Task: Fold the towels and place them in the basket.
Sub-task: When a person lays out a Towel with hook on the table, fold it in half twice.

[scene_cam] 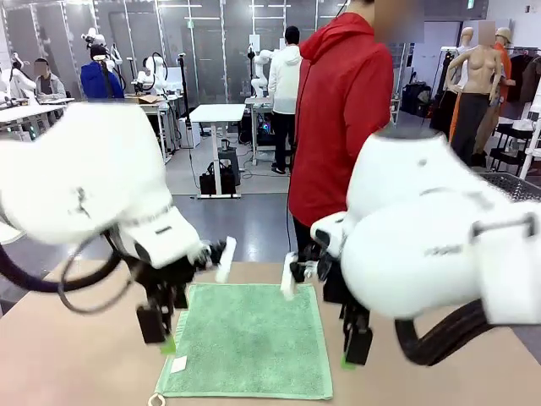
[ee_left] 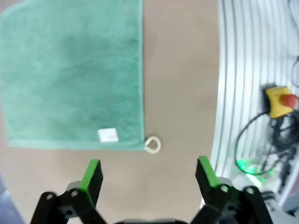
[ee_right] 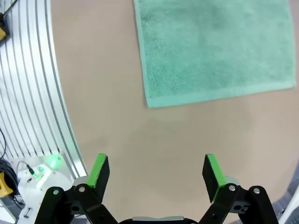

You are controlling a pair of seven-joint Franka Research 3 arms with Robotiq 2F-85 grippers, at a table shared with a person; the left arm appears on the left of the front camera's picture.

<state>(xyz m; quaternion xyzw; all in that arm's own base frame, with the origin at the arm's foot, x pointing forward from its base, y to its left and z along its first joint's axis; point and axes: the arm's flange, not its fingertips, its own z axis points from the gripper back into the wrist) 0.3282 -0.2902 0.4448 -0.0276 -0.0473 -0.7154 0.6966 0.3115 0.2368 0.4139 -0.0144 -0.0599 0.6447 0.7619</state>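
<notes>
Your left pincer (ee_left: 148, 168) and right pincer (ee_right: 155, 161) both stand wide and empty, one off each side edge of the mint green, near-square terry towel (scene_cam: 249, 338) lying flat on the tan counter (scene_cam: 76, 355) between them. Its corner with the white tag (ee_left: 108, 135) and cord loop (ee_left: 153, 144) lies just ahead of the left pincer; the pile looks soft and nubby.

The mint green terry towel (scene_cam: 249, 338) lies unfolded and flat in one layer on the tan table (scene_cam: 68, 355), with a small white tag (scene_cam: 178, 364) and a pale loop (scene_cam: 156, 399) at its near left corner, well apart from the dark mesh basket (scene_cam: 517, 184) at far right.
</notes>
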